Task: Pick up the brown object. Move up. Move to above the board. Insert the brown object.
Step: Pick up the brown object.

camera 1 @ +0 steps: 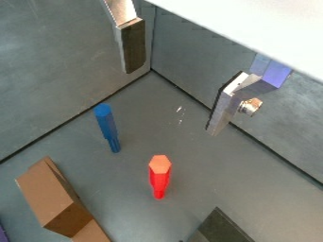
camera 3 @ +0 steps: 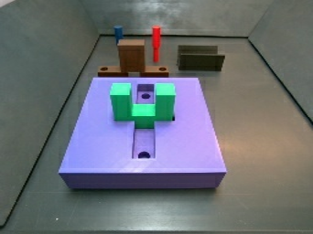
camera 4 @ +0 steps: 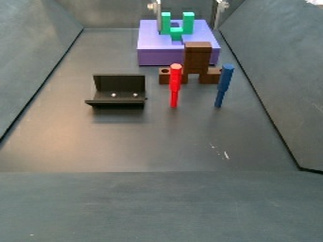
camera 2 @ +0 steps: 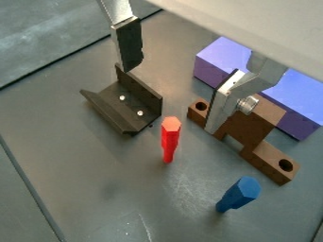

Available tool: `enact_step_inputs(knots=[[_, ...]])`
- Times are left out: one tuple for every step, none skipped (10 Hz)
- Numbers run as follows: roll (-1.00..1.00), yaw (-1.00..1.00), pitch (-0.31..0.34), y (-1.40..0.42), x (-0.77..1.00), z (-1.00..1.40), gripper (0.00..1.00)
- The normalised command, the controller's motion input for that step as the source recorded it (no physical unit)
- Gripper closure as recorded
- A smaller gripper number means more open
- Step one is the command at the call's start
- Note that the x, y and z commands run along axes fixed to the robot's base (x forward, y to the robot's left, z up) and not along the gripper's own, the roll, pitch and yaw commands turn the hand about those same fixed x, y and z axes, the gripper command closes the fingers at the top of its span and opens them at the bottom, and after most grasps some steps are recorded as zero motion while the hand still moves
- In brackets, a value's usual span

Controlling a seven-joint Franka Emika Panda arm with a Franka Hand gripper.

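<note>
Leftmost in a side view stood the dark L-shaped fixture on the grey tabletop, well apart from the rest, presumably left as part of the rig. Next came the red hexagonal peg upright, then the mid-brown T-shaped brown object with its block standing and its flat bar lying toward the blue peg, just in front of the large flat purple board carrying the green U-shaped block. Seemed arranged so that the piece lay close to its groove yet clear of the pegs. Not yet picked up, judging by how it rested on the tabletop in a wrist view. Hung above the pieces, the jaws pointing downward, silver fingers spread wide with nothing between them; one finger appeared near the brown block, though contact could not be told. Hardly visible in either side view, the arm itself.
</note>
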Motion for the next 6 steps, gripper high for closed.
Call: enact_step_inputs(knots=[[0.00, 0.00, 0.000, -0.02, 0.01, 0.00, 0.00], [0.00, 0.05, -0.109, -0.50, -0.18, 0.00, 0.00], [0.02, 0.17, -0.173, -0.88, -0.30, 0.00, 0.00], [0.02, 0.20, -0.156, -0.91, -0.24, -0.03, 0.00], [0.00, 0.19, -0.121, -0.79, -0.07, -0.17, 0.00], [0.00, 0.15, -0.127, -0.70, -0.01, -0.45, 0.00]])
